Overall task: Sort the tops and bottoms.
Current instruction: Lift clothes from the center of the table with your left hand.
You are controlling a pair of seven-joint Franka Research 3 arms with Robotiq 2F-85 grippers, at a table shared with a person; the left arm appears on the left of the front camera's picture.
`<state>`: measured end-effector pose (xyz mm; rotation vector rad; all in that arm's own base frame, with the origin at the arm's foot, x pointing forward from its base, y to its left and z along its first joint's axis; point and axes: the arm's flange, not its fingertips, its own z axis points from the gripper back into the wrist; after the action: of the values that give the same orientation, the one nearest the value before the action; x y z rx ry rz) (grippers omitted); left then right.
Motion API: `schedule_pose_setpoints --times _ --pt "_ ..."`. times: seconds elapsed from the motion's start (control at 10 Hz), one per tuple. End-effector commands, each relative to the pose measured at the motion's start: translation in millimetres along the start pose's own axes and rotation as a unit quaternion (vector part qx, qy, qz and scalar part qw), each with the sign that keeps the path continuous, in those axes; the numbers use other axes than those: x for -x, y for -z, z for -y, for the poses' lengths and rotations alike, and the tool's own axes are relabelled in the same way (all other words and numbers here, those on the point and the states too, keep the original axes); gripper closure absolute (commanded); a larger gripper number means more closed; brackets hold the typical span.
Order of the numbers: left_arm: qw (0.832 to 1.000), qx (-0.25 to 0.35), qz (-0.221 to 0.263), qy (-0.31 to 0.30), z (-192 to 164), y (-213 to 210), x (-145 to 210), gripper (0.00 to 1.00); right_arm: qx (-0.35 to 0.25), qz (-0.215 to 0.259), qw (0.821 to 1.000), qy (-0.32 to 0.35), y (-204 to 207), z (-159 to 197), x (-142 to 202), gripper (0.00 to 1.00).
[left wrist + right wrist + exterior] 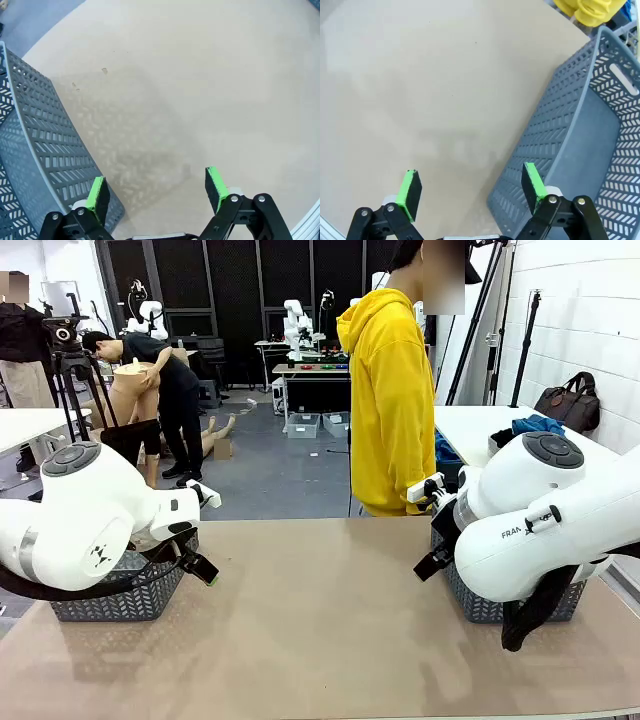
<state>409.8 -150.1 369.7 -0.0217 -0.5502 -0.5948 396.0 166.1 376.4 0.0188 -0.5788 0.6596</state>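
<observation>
Left gripper (156, 189) and right gripper (471, 187) are both open, each beside its grey basket (560, 135). Blue cloth (538, 425), likely a garment, is on the far white table (470, 425). I stay clear of the worktop (320, 620).

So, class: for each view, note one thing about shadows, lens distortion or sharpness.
Front view: even light, with soft shadows on the table. Left wrist view: the wide lens bows the wall of the left basket, and its holes cast a dappled shadow. Right wrist view: the right basket curves too, with a faint blurry shadow beside it.
</observation>
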Motion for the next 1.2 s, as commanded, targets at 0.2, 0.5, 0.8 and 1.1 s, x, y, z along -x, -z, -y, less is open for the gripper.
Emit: schedule_pose_setpoints --times 0.2,0.5,0.8,1.1 --pt "1.000 0.000 0.001 -0.001 -0.2 -0.9 0.6 0.00 0.000 0.000 1.000 0.001 0.3 0.7 0.4 0.00" --pt "1.000 0.000 0.001 -0.001 -0.2 -0.9 0.6 0.00 0.000 0.000 1.000 0.001 0.3 0.7 0.4 0.00" --pt "1.000 0.000 0.001 -0.001 -0.2 -0.9 0.6 0.00 0.000 0.000 1.000 0.001 0.3 0.7 0.4 0.00" --pt "1.000 -0.008 0.012 0.017 8.3 -8.5 -5.1 0.00 0.008 0.007 1.000 -0.012 -7.7 -1.0 -5.8 0.00"
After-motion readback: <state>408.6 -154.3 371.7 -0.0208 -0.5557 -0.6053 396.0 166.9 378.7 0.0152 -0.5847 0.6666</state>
